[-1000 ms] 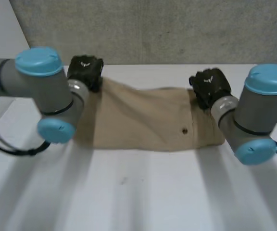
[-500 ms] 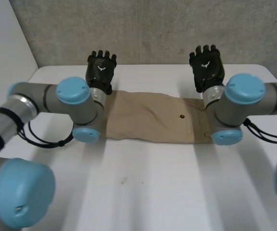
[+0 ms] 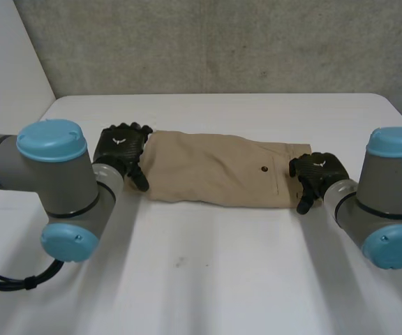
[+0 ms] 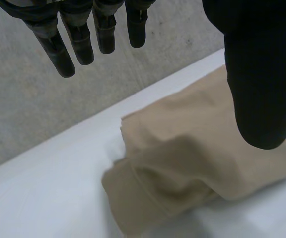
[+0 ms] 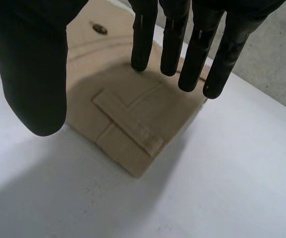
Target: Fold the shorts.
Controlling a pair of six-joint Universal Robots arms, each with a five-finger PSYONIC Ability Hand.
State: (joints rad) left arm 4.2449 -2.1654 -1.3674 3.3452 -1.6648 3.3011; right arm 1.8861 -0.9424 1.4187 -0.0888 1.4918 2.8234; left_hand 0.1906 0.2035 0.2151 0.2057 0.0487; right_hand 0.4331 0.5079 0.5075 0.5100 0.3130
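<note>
Head view: tan shorts [image 3: 218,169] lie folded in a strip across the desk [image 3: 208,279]. The left hand [image 3: 119,149] and right hand [image 3: 317,171] flank opposite ends, fingers [image 4: 78,34] released, apparently ready to grasp for an end-to-end fold.

Both arms are thick grey tubes with round light-blue caps [image 3: 51,139] at the joints. The left arm [image 3: 61,183] and the right arm [image 3: 386,192] look alike. A pale grey wrist ring [image 3: 109,174] joins each arm to a matte black hand. The left hand [image 3: 121,150] and right hand [image 3: 317,173] each bear a small white mark [image 3: 119,140] on the back. The fingers [image 4: 77,37] are slim and segmented, and the thumb [image 4: 262,74] is broad with a rounded tip.
</note>
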